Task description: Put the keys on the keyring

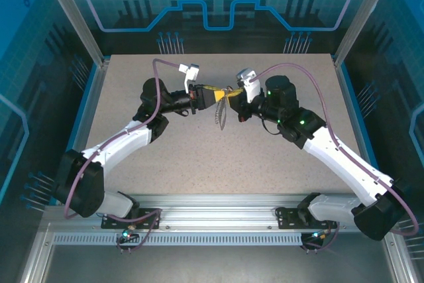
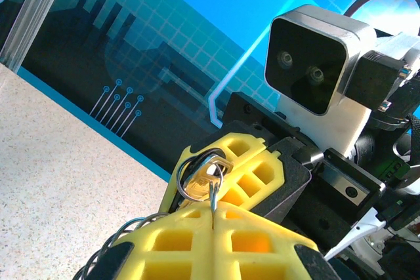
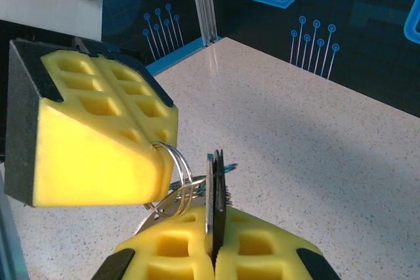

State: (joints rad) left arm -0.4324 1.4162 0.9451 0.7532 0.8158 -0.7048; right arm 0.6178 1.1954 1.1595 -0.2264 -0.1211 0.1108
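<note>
Both grippers meet tip to tip above the table's middle. My left gripper (image 1: 213, 95) (image 2: 213, 213) is shut on the thin wire of a silvery split ring (image 2: 178, 178) (image 3: 181, 179). This ring belongs to the keyring (image 1: 220, 117), whose dark oval loop and silvery coiled cord dangle below the grippers. My right gripper (image 1: 232, 95) (image 3: 215, 235) is shut on the key (image 3: 215, 188), a flat black and silvery piece seen edge-on. The key's silvery head (image 2: 200, 185) lies against the split ring, overlapping it. Whether the key is threaded on the ring cannot be told.
The speckled table (image 1: 199, 157) lies below the raised grippers. Blue patterned walls (image 1: 218, 4) and metal posts (image 1: 73, 11) enclose it at the back and sides. The metal rail (image 1: 212, 220) with the arm bases runs along the near edge.
</note>
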